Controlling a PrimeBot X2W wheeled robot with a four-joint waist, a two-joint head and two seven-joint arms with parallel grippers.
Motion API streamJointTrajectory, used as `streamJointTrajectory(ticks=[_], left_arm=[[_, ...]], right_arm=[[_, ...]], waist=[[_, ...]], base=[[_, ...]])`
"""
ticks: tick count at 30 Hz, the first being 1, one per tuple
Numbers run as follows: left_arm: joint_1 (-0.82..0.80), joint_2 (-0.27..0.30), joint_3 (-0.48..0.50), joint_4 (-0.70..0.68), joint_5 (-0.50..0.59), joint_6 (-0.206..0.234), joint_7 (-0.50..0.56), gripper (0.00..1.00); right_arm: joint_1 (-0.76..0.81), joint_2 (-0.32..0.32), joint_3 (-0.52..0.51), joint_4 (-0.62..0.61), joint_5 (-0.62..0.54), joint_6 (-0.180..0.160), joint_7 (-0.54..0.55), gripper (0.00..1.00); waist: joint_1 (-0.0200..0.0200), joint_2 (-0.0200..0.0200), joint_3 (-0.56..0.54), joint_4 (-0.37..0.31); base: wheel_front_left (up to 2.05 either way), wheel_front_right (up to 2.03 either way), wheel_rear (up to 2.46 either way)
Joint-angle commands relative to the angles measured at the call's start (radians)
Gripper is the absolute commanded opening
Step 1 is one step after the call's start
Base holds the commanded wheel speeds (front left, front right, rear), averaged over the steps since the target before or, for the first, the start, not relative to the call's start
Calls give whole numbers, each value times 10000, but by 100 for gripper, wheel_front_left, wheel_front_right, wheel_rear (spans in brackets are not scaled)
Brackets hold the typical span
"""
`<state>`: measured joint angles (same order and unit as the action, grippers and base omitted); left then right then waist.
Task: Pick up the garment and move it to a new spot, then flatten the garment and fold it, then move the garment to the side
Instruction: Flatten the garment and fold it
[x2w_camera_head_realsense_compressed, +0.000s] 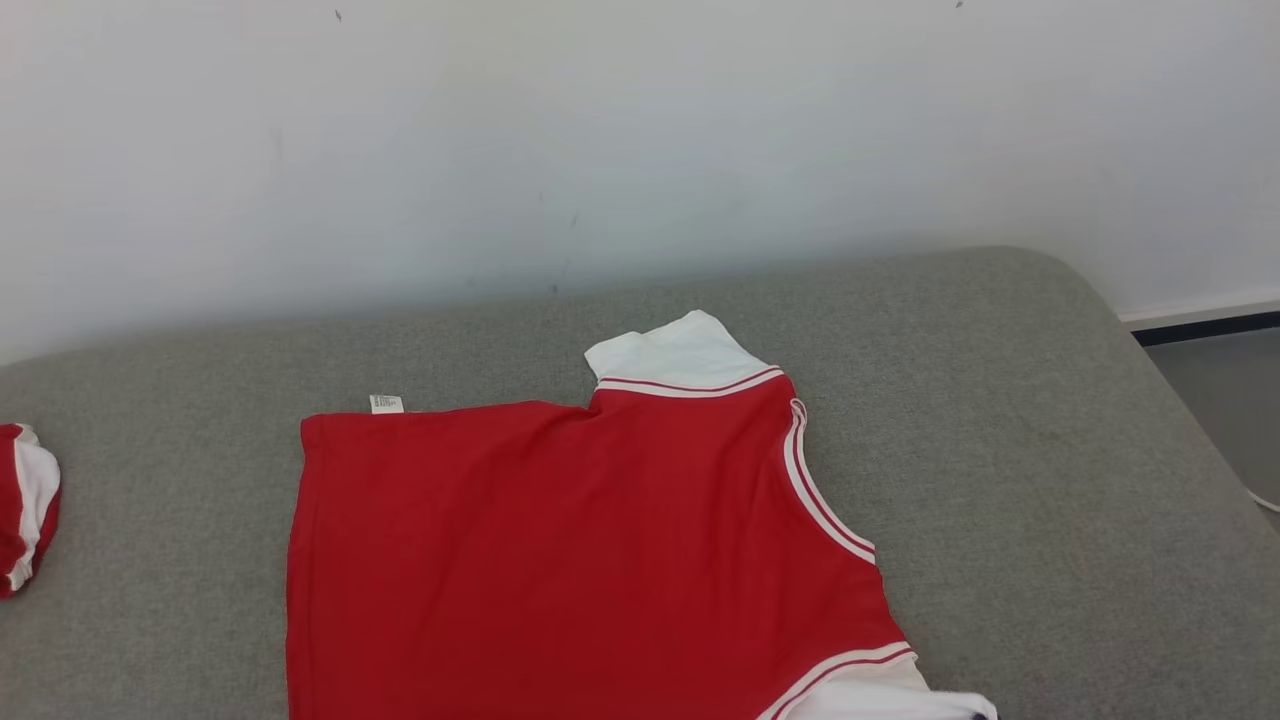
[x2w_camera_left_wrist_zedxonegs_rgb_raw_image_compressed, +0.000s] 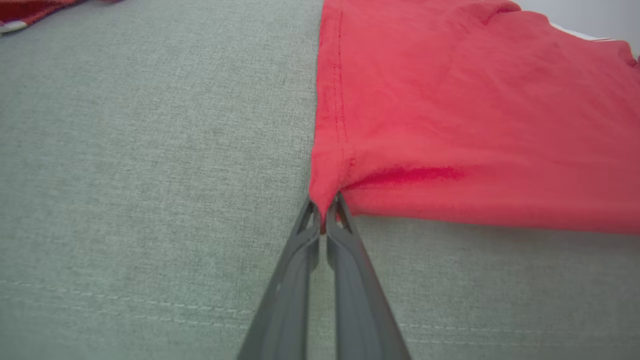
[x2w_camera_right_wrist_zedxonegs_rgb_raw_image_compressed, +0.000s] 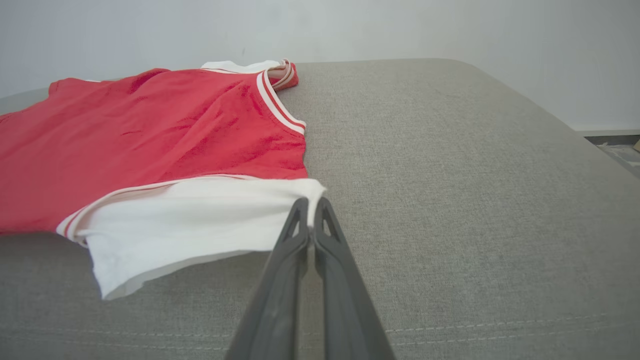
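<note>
At the far left edge of the grey cushion (x2w_camera_head_realsense_compressed: 150, 620) we see another red-and-white bundle (x2w_camera_head_realsense_compressed: 25, 510), well apart from the garment (x2w_camera_head_realsense_compressed: 560, 560), which lies spread near the middle with its neckline (x2w_camera_head_realsense_compressed: 820, 490) toward the right. Our left gripper (x2w_camera_left_wrist_zedxonegs_rgb_raw_image_compressed: 325, 220) is pinched tight on the red hem corner (x2w_camera_left_wrist_zedxonegs_rgb_raw_image_compressed: 327, 192), and our right gripper (x2w_camera_right_wrist_zedxonegs_rgb_raw_image_compressed: 310, 215) is clamped on the edge of the white sleeve (x2w_camera_right_wrist_zedxonegs_rgb_raw_image_compressed: 200, 220). We judge the garment placed and largely flattened, with the folding and the move to the side not yet done.
</note>
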<state>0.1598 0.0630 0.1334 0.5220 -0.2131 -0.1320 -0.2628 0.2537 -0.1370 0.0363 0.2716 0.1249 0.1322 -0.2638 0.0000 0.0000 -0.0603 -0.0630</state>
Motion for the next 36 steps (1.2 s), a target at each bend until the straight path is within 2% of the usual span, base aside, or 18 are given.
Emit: streamJointTrajectory(ticks=[1,11,23,36], left_arm=[[-71,8,-37,-186,68,27,-29,0],[-1504,394,-448,-1350,49,25,-29,0],[-3863,899,-825,-607,-54,25,-29,0],[-4960,1184,-1178,-110,-120,25,-29,0]], right_arm=[[-272,7,-6,-181,58,-27,-8,0],[-2076,168,-18,-772,-34,-27,-7,0],[-4767,378,-197,234,-589,-25,-7,0],[-6091,527,-425,1015,-1043,-26,-6,0]], waist=[[0,0,133,18],[0,0,1034,210],[0,0,2644,382],[0,0,3604,368]], base=[[0,0,0],[0,0,0],[0,0,0],[0,0,0]])
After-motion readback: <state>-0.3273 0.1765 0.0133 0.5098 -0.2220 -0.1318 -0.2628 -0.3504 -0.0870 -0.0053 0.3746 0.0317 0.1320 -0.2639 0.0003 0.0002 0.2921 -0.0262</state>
